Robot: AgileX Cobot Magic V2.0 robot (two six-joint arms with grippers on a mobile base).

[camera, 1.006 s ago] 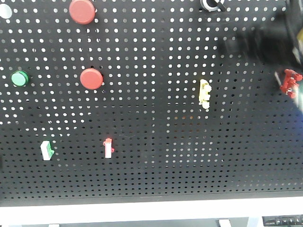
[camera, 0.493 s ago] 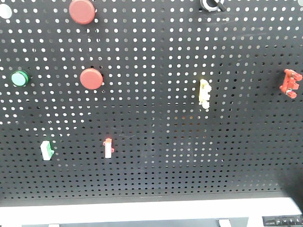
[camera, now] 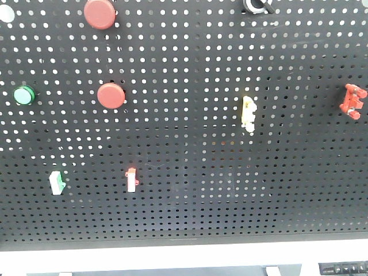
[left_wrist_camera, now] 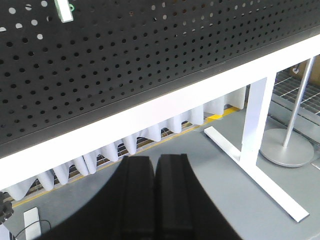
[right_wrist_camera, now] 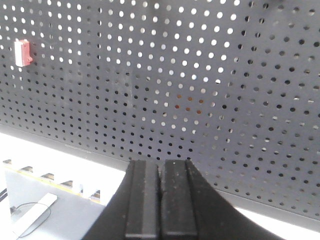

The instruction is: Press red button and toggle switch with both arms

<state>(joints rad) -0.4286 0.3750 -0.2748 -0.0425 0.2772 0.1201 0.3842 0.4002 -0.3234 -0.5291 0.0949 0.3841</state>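
On the black pegboard [camera: 190,69] two round red buttons sit at the left, one at the top [camera: 100,14] and one lower [camera: 111,95]. The bright red pronged toggle switch [camera: 353,101] is at the right edge. No arm shows in the front view. My left gripper [left_wrist_camera: 156,162] is shut and empty, below the board's white lower edge, over the floor. My right gripper [right_wrist_camera: 161,165] is shut and empty, in front of the board's lower part, well right of and below the small white switch with red tip [right_wrist_camera: 22,52].
Also on the board are a green button [camera: 23,95], a pale yellow switch [camera: 248,114], a green-and-white switch [camera: 56,182], the white red-tipped switch [camera: 131,179] and a dark ring [camera: 256,4] at the top. The white frame leg [left_wrist_camera: 252,145] stands below.
A dark blurred arm that covered the upper right by the toggle switch one second ago has left the front view. The board is unchanged over the last half second.
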